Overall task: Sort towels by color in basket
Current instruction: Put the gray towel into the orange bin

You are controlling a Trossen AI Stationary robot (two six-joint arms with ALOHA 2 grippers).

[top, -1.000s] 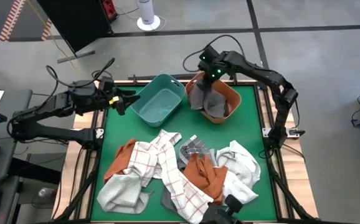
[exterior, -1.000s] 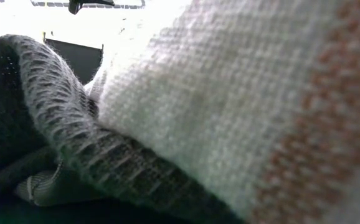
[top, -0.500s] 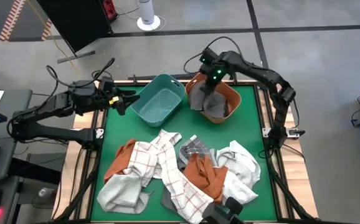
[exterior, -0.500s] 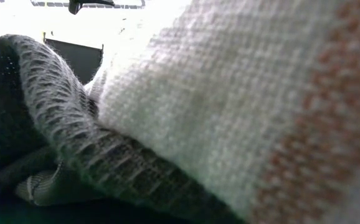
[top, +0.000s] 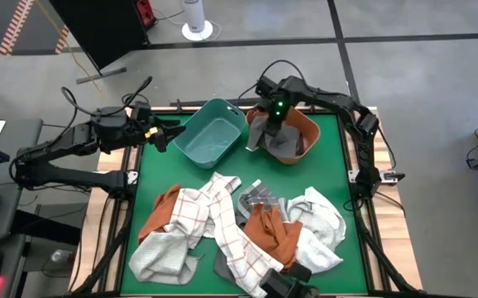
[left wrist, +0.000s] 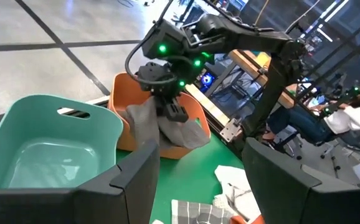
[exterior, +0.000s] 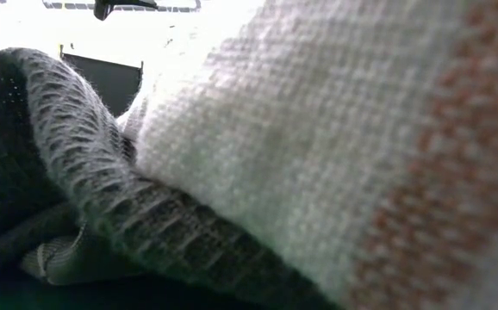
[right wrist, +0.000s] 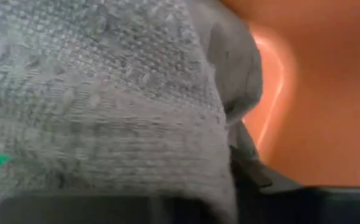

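A white cylindrical device (top: 194, 18) stands on the grey floor beyond the table's far edge. A black panel (top: 107, 29) leans near the far left corner. A seated person (left wrist: 348, 118) shows in the room behind.

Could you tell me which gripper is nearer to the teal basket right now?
The left gripper: it hovers just beside the teal basket, off its outer rim. The right gripper is over the orange basket next to it, at the grey towel.
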